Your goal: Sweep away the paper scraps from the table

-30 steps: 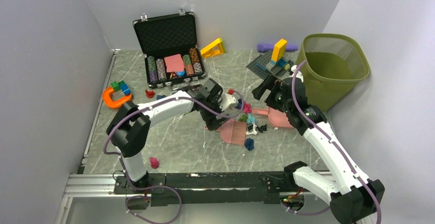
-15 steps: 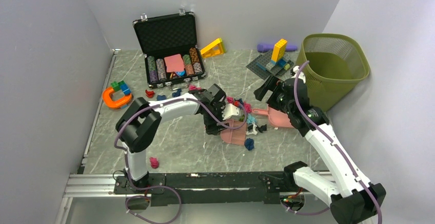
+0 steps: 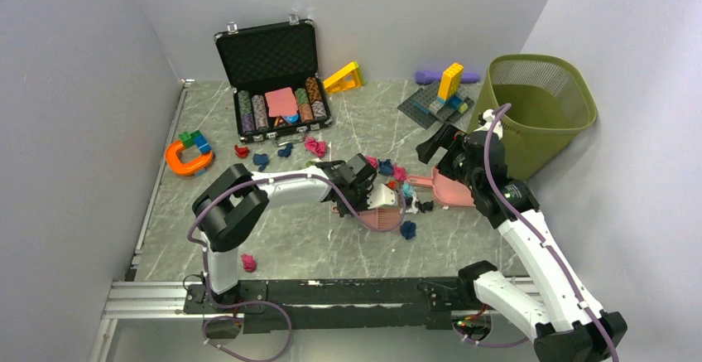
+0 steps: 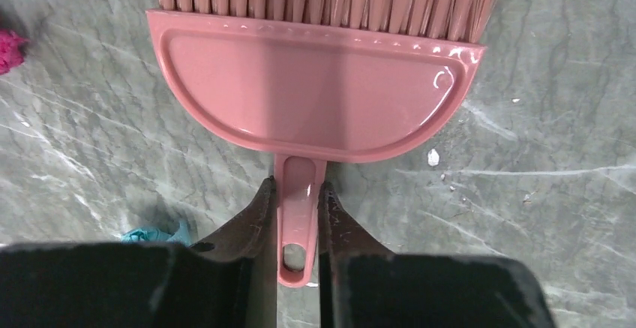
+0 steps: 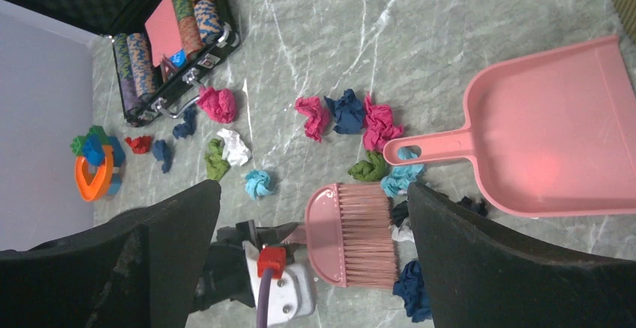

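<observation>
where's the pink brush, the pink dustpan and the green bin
pink plastic brush (image 4: 315, 88), left wrist view, back plate
pink plastic dustpan (image 5: 555, 125), right wrist view, scoop floor
olive mesh bin (image 3: 542, 148), top view, outer wall

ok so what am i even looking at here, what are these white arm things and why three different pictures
These are two robot arms bolted at the near edge of a table. The wide picture comes from a fixed camera above and behind them. The other two come from small cameras on each arm's wrist, so that arm's own dark fingers show at the bottom.

The left end effector is closed on the handle of a pink brush. The right end effector is open and holds nothing; it hovers near a pink dustpan.

Scattered around them are crumpled paper scraps in several colours. Also on the table are an open case of poker chips, some building blocks and a green bin.
</observation>
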`<state>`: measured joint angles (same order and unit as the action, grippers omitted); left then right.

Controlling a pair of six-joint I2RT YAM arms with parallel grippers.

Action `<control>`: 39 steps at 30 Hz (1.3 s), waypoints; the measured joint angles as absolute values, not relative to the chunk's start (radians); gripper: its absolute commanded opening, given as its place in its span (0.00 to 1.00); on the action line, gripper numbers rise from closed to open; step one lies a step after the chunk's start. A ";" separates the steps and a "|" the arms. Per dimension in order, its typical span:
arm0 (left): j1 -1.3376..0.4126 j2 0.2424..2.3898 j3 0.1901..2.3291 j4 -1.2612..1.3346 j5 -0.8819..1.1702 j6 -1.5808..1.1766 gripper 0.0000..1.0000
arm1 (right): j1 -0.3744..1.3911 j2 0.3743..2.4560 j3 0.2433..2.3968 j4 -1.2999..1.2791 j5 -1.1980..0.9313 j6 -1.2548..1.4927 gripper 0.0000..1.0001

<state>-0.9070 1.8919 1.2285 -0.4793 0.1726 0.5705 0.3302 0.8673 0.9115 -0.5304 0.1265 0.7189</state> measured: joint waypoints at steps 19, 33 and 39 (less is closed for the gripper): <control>-0.976 1.752 1.096 -0.442 0.019 0.345 0.00 | 0.326 0.879 0.874 -0.530 0.095 0.734 1.00; -0.976 1.644 1.048 -0.581 0.028 0.187 0.60 | 0.306 0.987 0.805 -0.515 -0.132 0.684 1.00; -0.975 1.651 1.050 -0.557 0.016 0.216 0.59 | 0.301 0.967 0.804 -0.514 -0.141 0.677 1.00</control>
<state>-0.9749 1.6508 1.0496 -0.5571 0.0162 0.2161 0.3012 0.9672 0.8043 -0.5144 -0.1413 0.6769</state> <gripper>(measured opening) 0.595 0.994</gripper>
